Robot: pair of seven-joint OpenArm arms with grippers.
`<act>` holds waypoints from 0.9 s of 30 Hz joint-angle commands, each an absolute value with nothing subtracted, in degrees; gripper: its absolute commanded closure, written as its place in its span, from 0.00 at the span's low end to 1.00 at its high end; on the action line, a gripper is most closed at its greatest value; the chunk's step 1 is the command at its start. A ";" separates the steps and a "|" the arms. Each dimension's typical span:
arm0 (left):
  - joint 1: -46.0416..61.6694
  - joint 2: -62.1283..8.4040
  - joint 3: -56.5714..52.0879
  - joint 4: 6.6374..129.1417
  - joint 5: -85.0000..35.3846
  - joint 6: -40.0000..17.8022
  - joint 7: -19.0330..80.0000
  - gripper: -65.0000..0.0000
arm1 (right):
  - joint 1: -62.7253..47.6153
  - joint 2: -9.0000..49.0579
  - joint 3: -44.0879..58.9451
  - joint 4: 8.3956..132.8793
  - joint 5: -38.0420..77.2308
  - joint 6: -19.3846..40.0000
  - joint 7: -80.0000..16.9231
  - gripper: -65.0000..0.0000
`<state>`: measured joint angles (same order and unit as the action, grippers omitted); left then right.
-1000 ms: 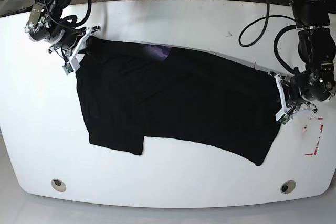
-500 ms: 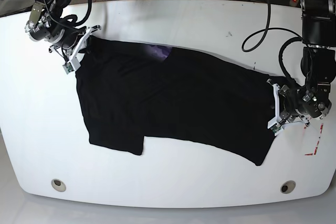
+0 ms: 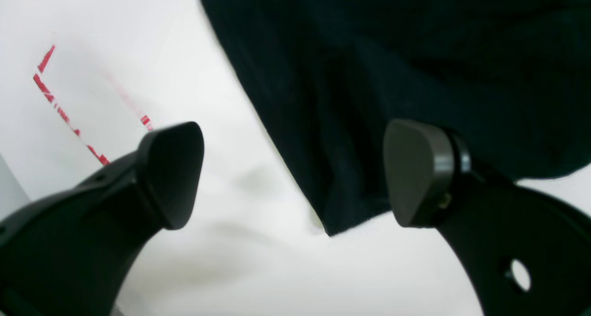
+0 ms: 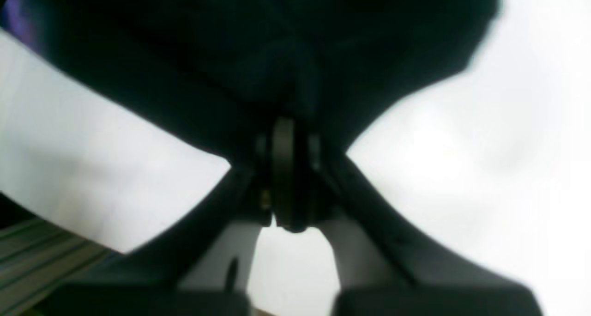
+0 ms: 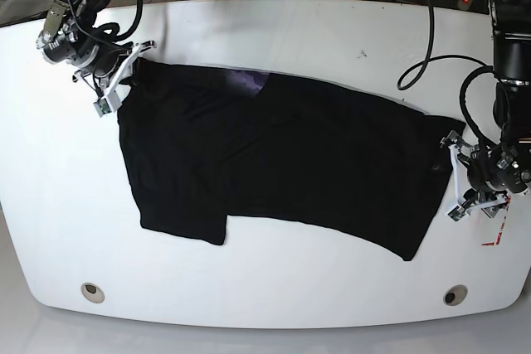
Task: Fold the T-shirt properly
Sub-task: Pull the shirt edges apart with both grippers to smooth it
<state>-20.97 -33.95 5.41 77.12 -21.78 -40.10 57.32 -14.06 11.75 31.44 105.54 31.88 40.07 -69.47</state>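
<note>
Progress: early, by my reading; the T-shirt (image 5: 282, 163) lies mostly spread, with only one flap doubled over on the base view's left half, and no tidy folded packet yet.
Left to do: judging from the spread cloth, the main folds across the body remain, plus squaring the edges.
Position: T-shirt rests on the white table (image 5: 274, 31) except for its raised upper-left corner, running slantwise from the upper left to the lower right of the base view.
Look: black, soft, matte cloth; a small purple patch (image 5: 251, 82) peeks out near its upper edge; lower edge steps down where the layers overlap.
Right gripper (image 4: 286, 136): closed on a bunched corner of the T-shirt at the upper left of the base view.
Left gripper (image 3: 293, 173): jaws wide apart, holding nothing; one finger sits over the cloth's edge, the other over bare table.
Nearby mark: red tape (image 3: 60, 108) on the table, beside the left gripper.
</note>
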 commanded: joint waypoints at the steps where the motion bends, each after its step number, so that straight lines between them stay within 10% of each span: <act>1: -20.09 -35.21 1.80 79.60 -21.76 -40.00 56.31 0.12 | -13.58 11.65 33.45 109.67 32.84 40.00 -68.53 1.00; 27: -5.05 -32.31 -1.89 68.44 -21.67 -40.00 43.03 0.12 | -10.95 14.37 41.01 99.12 32.40 40.00 -68.35 0.90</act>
